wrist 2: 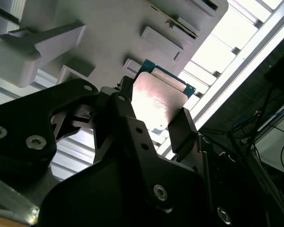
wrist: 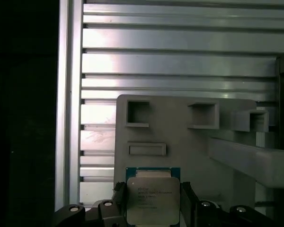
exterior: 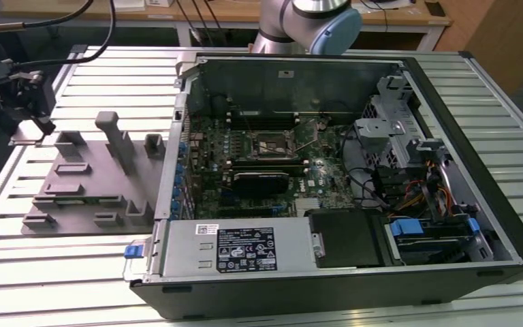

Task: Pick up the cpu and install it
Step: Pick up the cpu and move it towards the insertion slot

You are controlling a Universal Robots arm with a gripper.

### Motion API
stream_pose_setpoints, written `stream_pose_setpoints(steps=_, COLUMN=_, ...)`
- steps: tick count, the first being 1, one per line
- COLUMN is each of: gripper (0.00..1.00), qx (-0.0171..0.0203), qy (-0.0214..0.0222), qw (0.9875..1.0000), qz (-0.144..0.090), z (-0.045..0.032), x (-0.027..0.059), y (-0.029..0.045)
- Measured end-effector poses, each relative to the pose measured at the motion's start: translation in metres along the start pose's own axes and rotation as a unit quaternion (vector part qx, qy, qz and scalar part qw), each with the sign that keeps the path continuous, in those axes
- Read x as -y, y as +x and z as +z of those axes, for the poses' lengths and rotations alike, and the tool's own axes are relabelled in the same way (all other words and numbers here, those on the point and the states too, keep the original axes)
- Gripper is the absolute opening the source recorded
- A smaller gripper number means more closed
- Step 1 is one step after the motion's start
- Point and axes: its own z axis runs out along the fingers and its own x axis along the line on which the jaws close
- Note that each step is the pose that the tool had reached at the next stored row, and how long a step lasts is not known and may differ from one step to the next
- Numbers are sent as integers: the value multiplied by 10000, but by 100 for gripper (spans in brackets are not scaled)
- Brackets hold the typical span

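The cpu (wrist: pixel 153 202), a flat square chip with a silvery lid and a teal-green edge, sits between the two black fingers (wrist: pixel 187 201) of my gripper (wrist: pixel 153 191), which is shut on it. The second wrist view shows the cpu (wrist 2: pixel 157 100) held by its opposite edges in the gripper (wrist 2: pixel 156 112), with the grey plastic tray (wrist 2: pixel 118 33) behind it. In the exterior view my gripper (exterior: pixel 33 128) hangs at the left, by the far corner of the tray (exterior: pixel 80 184). The black-framed socket (exterior: pixel 274 144) lies on the motherboard inside the open computer case.
The open case (exterior: pixel 479 170) lies on a slatted aluminium table (exterior: pixel 62 272), to the exterior view's right of the tray. Tall grey posts (exterior: pixel 114 136) rise from the tray. A power supply (exterior: pixel 243 248), drive cage (exterior: pixel 398 136) and cables surround the motherboard.
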Motion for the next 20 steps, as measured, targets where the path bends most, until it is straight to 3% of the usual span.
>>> stream_pose_setpoints(steps=20, gripper=54, qx=7, qy=7, qw=10000, qz=-1, z=-359, x=-18, y=-12)
